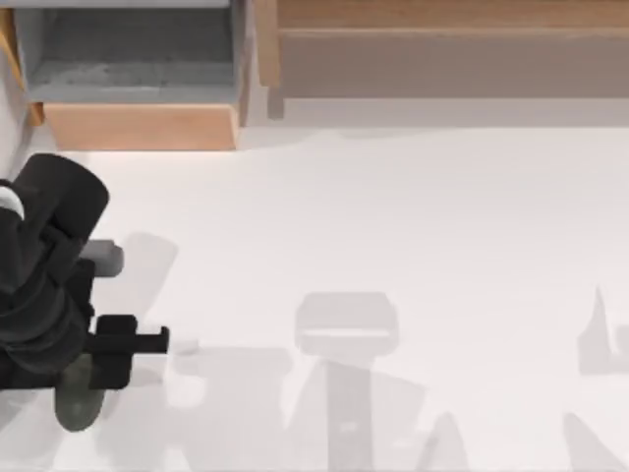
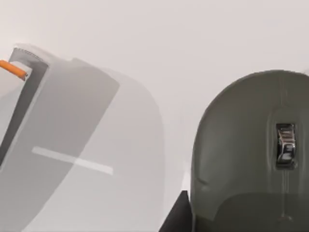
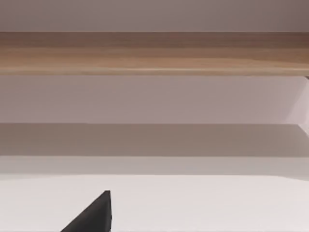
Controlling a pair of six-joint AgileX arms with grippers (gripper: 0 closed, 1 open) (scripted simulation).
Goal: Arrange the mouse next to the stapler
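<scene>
The mouse (image 1: 77,401) is a dark grey-green oval dome at the table's near left corner, partly under my left arm. In the left wrist view the mouse (image 2: 241,145) looms close, its metal scroll wheel (image 2: 285,145) showing. My left gripper (image 1: 126,346), a black box with a thin bar, sits right over it. One black finger (image 2: 176,216) lies flush against the mouse's side, so the gripper looks shut on it. The stapler is out of view. A black part of my right gripper (image 3: 94,215) shows in the right wrist view, facing a wooden ledge.
A grey box with wooden edges (image 1: 138,88) stands at the back left. A long wooden shelf (image 1: 442,49) runs along the back right, seen again as the ledge (image 3: 154,53). Arm shadows fall across the white table (image 1: 393,216).
</scene>
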